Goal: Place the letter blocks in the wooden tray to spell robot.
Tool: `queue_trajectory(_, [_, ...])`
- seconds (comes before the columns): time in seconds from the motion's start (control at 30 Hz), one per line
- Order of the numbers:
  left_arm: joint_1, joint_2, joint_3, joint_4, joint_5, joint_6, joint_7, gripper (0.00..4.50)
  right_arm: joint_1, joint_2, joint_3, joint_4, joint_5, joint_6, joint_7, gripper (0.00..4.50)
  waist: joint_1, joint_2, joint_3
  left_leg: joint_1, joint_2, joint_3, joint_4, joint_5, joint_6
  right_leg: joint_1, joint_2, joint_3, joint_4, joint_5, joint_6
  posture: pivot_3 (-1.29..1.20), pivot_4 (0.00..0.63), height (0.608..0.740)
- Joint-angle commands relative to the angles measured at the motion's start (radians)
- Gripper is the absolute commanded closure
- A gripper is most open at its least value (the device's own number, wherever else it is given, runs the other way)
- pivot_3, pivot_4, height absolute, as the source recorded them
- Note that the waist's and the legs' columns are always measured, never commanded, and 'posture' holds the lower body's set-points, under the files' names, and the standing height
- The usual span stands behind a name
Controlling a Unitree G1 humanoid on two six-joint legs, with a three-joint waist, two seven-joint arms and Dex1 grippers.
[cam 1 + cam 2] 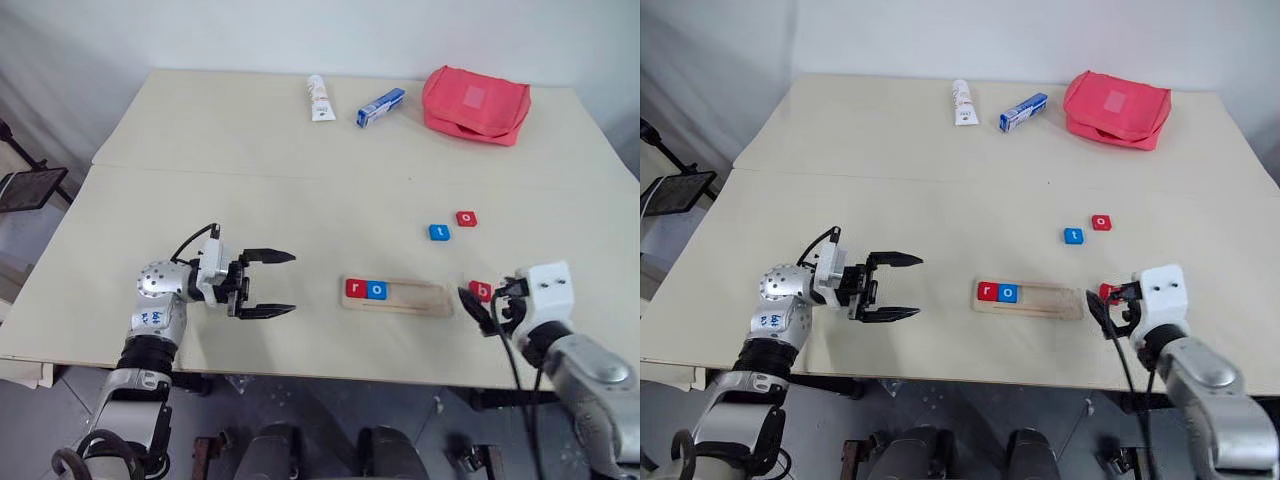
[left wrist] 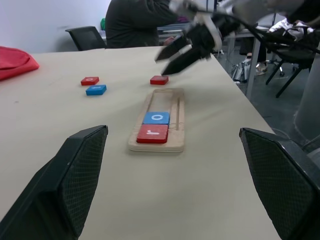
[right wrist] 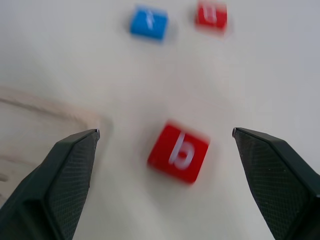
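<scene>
Hovering with its jaws spread wide, the right gripper [image 3: 162, 150] frames the red b block [image 3: 178, 152], which lies loose on the tabletop [image 1: 250, 200] just off the wooden tray's [image 1: 420, 297] right end. The risk here: the block sits skewed, so a closing pinch could catch a corner and spin or flick it, or push it into the tray and jolt the red r block [image 1: 354, 288] and blue o block [image 1: 376, 290] seated at its left end. The near table edge is some way off, so a small skid wouldn't drop the block. Open room lies toward the blue t block [image 1: 439, 232] and red o block [image 1: 467, 218]. The left gripper [image 1: 270, 284] waits released, empty, well clear.
</scene>
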Motion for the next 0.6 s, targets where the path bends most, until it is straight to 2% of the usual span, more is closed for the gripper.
queue_trajectory(0.03, [0.003,0.003,-0.014,-0.026,-0.017,-0.017,-0.1,0.0,0.004,-0.185,0.012,0.076,-0.018,-0.087,0.212,0.04,0.001,0.0,0.0,0.0,-0.001,0.001,0.0,0.0,0.0,0.0,-0.001,0.0,0.0,0.0,0.0,0.0,0.15,0.74])
queue_trajectory(0.17, [-0.004,-0.011,-0.025,-0.02,-0.015,-0.032,-0.084,0.0,-0.048,-0.352,0.068,0.215,-0.032,-0.177,0.407,0.04,0.001,-0.001,0.0,0.0,-0.001,0.001,0.0,0.0,0.001,0.001,-0.001,0.0,-0.002,0.0,0.0,0.0,0.15,0.74])
queue_trajectory(0.3, [0.006,-0.017,-0.033,-0.033,-0.016,-0.035,-0.079,0.0,-0.159,-0.461,0.165,0.398,-0.085,-0.299,0.574,0.04,0.0,-0.001,0.0,0.0,0.0,0.001,0.001,0.0,0.001,0.001,-0.001,-0.001,-0.002,0.0,0.0,0.0,0.15,0.74])
queue_trajectory(0.43, [0.015,-0.018,-0.033,-0.044,-0.018,-0.039,-0.074,0.0,-0.286,-0.491,0.27,0.588,-0.154,-0.424,0.69,0.04,-0.001,-0.001,0.001,0.0,0.0,0.002,0.001,0.0,0.001,0.001,-0.002,-0.002,-0.002,0.0,0.0,0.0,0.15,0.74])
queue_trajectory(0.6, [0.037,-0.013,-0.032,-0.075,-0.021,-0.036,-0.058,0.0,-0.395,-0.475,0.353,0.757,-0.222,-0.532,0.781,0.04,0.001,-0.001,0.001,0.0,-0.001,0.001,0.001,0.0,0.001,0.001,-0.003,-0.004,-0.002,0.0,0.0,0.0,0.15,0.74])
